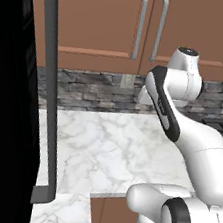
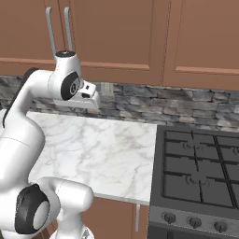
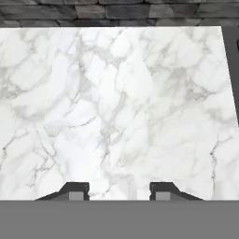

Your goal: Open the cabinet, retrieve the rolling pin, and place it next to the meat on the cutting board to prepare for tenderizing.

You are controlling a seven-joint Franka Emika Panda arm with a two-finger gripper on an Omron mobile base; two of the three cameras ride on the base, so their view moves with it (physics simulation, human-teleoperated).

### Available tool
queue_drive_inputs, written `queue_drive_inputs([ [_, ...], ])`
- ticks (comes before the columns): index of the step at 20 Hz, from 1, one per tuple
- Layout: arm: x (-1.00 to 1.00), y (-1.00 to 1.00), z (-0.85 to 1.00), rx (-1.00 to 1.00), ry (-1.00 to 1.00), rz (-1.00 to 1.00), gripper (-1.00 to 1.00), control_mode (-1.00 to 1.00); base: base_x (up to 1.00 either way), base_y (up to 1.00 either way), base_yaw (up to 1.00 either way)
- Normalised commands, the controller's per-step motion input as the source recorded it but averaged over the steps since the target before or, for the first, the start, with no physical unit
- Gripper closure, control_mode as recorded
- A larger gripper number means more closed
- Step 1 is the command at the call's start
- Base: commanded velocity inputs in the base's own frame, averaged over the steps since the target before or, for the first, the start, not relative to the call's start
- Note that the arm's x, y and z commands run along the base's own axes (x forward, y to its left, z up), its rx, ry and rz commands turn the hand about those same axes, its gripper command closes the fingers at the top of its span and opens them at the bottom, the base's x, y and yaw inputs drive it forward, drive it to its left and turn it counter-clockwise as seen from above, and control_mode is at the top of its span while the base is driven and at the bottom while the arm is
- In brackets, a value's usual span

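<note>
The cabinet point(image 1: 102, 16) hangs above the counter with both brown doors closed, its two slim silver handles point(image 1: 141, 27) side by side; it also appears at the top of the right base view, cabinet point(image 2: 112, 32). My hand point(image 2: 87, 95) hovers over the white marble counter point(image 3: 116, 102), well below the cabinet doors. The gripper point(image 3: 119, 191) is open, its two dark fingertips point(image 3: 77, 191) apart with only bare marble between them. The rolling pin, the meat and the cutting board are out of view.
A tall black appliance with a grey bar handle point(image 1: 49, 99) fills the left side. A black gas stove point(image 2: 200, 172) adjoins the counter on the right. A grey stone backsplash point(image 2: 154, 100) runs behind. Brown base drawers point(image 2: 116, 219) sit below.
</note>
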Motion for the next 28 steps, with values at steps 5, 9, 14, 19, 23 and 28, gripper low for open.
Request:
queue_drive_inputs([
  [5, -0.16, 0.0, 0.02, 0.0, -0.09, 0.0, -1.0, -1.0, 0.0, 0.0, 0.0],
  [9, -0.56, 0.0, 0.16, 0.04, -0.46, 0.01, -1.0, -1.0, 0.0, 0.0, 0.0],
  [14, -0.61, 0.01, 0.41, 0.02, -0.62, 0.0, -1.0, -1.0, 0.0, 0.0, 0.0],
  [19, -0.39, 0.0, 0.75, 0.0, -0.57, 0.0, -1.0, -1.0, 0.0, 0.0, 0.0],
  [23, -0.23, 0.0, 0.9, 0.0, -0.48, 0.0, -1.0, -1.0, 0.0, 0.0, 0.0],
  [28, -0.15, 0.0, 0.94, 0.0, -0.42, 0.0, -1.0, -1.0, 0.0, 0.0, 0.0],
])
